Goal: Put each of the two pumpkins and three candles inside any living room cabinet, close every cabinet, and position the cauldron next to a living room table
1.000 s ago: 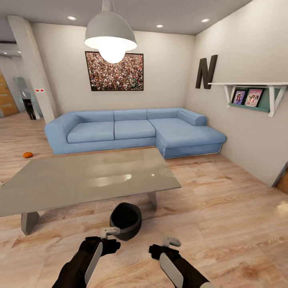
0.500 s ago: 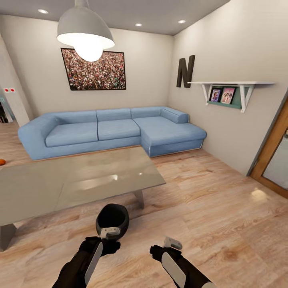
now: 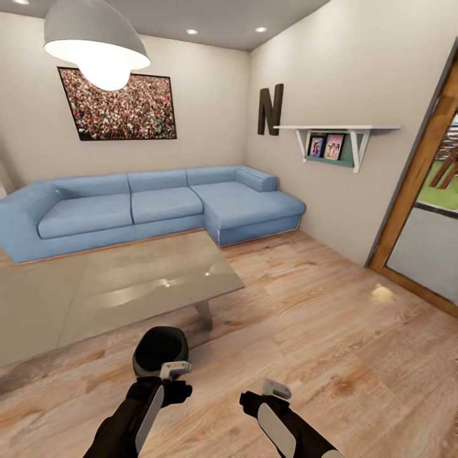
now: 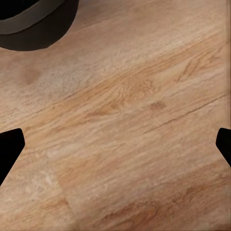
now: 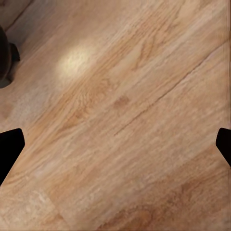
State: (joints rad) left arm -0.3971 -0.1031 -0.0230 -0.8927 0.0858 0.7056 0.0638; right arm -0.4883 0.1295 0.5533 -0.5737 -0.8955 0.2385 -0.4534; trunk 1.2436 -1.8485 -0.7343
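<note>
The black cauldron (image 3: 159, 348) stands on the wood floor beside the near corner of the grey table (image 3: 95, 289), close to its leg. My left gripper (image 3: 175, 369) hovers just in front of the cauldron, open and empty, and the cauldron's rim (image 4: 33, 21) shows in the left wrist view. To the right, my right gripper (image 3: 277, 388) is open over bare floor. In both wrist views, the left gripper (image 4: 115, 147) and the right gripper (image 5: 115, 147) have their dark fingertips far apart with only floorboards between them. The pumpkins, candles and cabinet are out of view.
A blue corner sofa (image 3: 146, 207) lines the back wall behind the table. A pendant lamp (image 3: 95, 41) hangs above. On the right wall is a white shelf (image 3: 337, 137), then a wood-framed glass door (image 3: 423, 210). Open floor stretches right of the table.
The camera has swung to the right, so the whole picture slid left. The orange pumpkin on the floor at far left left the frame and the door came in. Both grippers keep their pose.
</note>
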